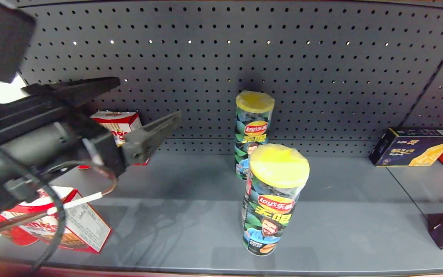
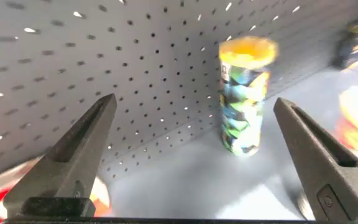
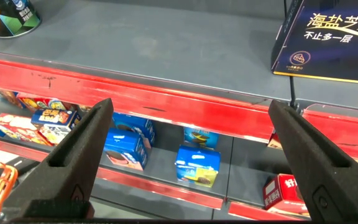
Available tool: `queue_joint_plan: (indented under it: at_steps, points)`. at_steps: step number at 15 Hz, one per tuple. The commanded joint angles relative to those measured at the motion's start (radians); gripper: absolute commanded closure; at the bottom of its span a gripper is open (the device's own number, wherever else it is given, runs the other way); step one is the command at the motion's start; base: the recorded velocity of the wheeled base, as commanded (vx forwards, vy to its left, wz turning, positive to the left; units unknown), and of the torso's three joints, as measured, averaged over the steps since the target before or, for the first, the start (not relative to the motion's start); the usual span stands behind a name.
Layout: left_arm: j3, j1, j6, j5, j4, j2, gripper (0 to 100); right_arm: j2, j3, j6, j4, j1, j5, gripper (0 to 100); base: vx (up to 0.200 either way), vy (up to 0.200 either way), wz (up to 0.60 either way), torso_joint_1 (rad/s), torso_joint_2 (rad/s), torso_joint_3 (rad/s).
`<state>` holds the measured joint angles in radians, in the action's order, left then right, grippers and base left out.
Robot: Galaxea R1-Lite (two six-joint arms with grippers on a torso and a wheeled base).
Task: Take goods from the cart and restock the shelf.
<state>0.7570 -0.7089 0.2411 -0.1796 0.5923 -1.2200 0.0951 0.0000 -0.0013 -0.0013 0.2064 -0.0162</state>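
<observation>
Hovering above the shelf [image 1: 167, 215], left hand [image 1: 142, 102] spread empty — right hand [image 3: 191, 107] spread too

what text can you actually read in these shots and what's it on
"Lay's乐事": logo on the front yellow-lidded crisp can and on the rear yellow-lidded crisp can.
"不止多一层": on the dark blue box.
Fine print on the front red-and-white box and the blue packs on the lower shelf: too small to read.

The left gripper [image 2: 194, 102] is spread wide. Beyond it a yellow-lidded chip can [image 2: 244, 106] stands upright on the grey shelf [image 2: 185, 180], near the far pegboard wall [image 2: 104, 50].
</observation>
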Motion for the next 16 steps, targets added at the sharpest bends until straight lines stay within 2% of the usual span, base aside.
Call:
queue_joint_plan:
  at_steps: [1, 2, 3, 5, 6, 7, 8, 9, 10, 11, 12, 13, 14, 16]
  points:
    - [-0.125, 0.002, 0.001, -0.001, -0.069, 0.29, 0, 0.002, 0.0, 0.0, 0.0, 0.001, -0.001, 0, 0.0, 0.0, 0.0, 0.0, 0.0, 0.0]
    - [-0.165, 0.069, 0.014, 0.002, -0.101, 0.409, 0, 0.002, 0.0, 0.0, 0.0, 0.001, -0.001, 0, 0.0, 0.0, 0.0, 0.0, 0.0, 0.0]
    - [-0.211, 0.097, 0.015, 0.002, -0.1, 0.451, 0, 0.002, 0.0, 0.0, 0.0, 0.001, -0.001, 0, 0.0, 0.0, 0.0, 0.0, 0.0, 0.0]
    - [-0.375, 0.289, 0.009, 0.022, -0.072, 0.605, 0, 0.002, 0.0, 0.0, 0.0, 0.001, -0.001, 0, 0.0, 0.0, 0.0, 0.0, 0.0, 0.0]
    - [-0.407, 0.341, 0.006, 0.043, -0.062, 0.64, 0, 0.002, 0.0, 0.0, 0.0, 0.001, 0.001, 0, 0.0, 0.0, 0.0, 0.0, 0.0, 0.0]
    - [-0.49, 0.468, -0.017, 0.127, -0.052, 0.749, 0, 0.002, 0.0, 0.0, 0.0, 0.001, -0.001, 0, 0.0, 0.0, 0.0, 0.0, 0.0, 0.0]
    - [-0.539, 0.545, -0.045, 0.183, -0.062, 0.823, 0, 0.002, 0.0, 0.0, 0.0, 0.001, -0.001, 0, 0.0, 0.0, 0.0, 0.0, 0.0, 0.0]
    - [-0.565, 0.588, -0.057, 0.215, -0.068, 0.866, 0, 0.002, 0.0, 0.0, 0.0, 0.001, -0.001, 0, 0.0, 0.0, 0.0, 0.0, 0.0, 0.0]
    - [-0.639, 0.683, -0.103, 0.284, -0.097, 0.981, 0, 0.002, 0.0, 0.0, 0.0, 0.001, -0.001, 0, 0.0, 0.0, 0.0, 0.0, 0.0, 0.0]
    - [-0.682, 0.715, -0.124, 0.308, -0.115, 1.037, 0, 0.002, 0.0, 0.0, 0.0, 0.001, -0.001, 0, 0.0, 0.0, 0.0, 0.0, 0.0, 0.0]
    - [-0.729, 0.747, -0.124, 0.319, -0.138, 1.09, 0, 0.002, 0.0, 0.0, 0.0, 0.001, -0.001, 0, 0.0, 0.0, 0.0, 0.0, 0.0, 0.0]
    - [-0.749, 0.753, -0.124, 0.319, -0.147, 1.111, 0, 0.002, 0.0, 0.0, 0.0, 0.001, -0.001, 0, 0.0, 0.0, 0.0, 0.0, 0.0, 0.0]
    - [-0.757, 0.756, -0.121, 0.319, -0.221, 1.156, 0, 0.002, 0.0, 0.0, 0.0, 0.001, -0.001, 0, 0.0, 0.0, 0.0, 0.0, 0.0, 0.0]
    - [-0.757, 0.686, -0.109, 0.316, -0.359, 1.192, 0, 0.002, 0.0, 0.0, 0.0, 0.001, -0.001, 0, 0.0, 0.0, 0.0, 0.0, 0.0, 0.0]
